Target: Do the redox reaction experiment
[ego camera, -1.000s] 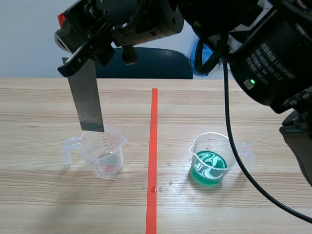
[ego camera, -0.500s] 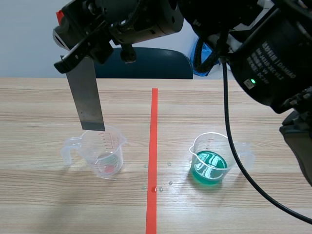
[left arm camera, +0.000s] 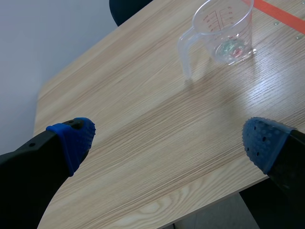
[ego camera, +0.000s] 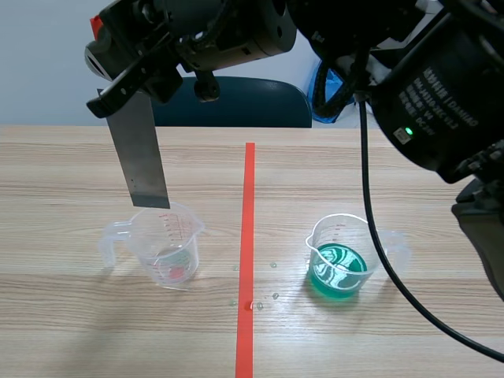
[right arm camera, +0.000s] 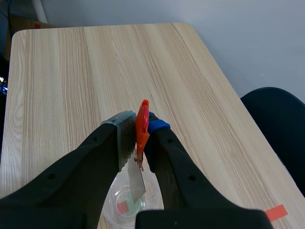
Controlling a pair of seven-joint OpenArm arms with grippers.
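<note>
Far left: the left hand [left arm camera: 169,138] hangs over a corner of the light wooden surface [left arm camera: 143,119]. Its fingers are spread wide, blue pads bare, nothing between them. Ahead of it and well apart stands the clear plastic measuring cup [left arm camera: 228,29], upright, handle turned toward that hand, with reddish and greenish flecks at its bottom.

Above the cup we note the right hand [right arm camera: 141,125]. Its arm comes in from the right and crosses high over the surface. The fingers are closed on the upper end of a flat grey metal strip [ego camera: 142,161], with a small orange-red piece pinched in beside it. The strip hangs nearly straight down, slightly tilted, its lower end at rim level over the cup's mouth. We cannot tell whether it dips inside.

Middle: an orange-red tape line [ego camera: 246,236], with a few small droplets [ego camera: 274,296] just beside it.

Right: a clear plastic cup of green liquid [ego camera: 340,256], upright, well apart from both hands.
</note>
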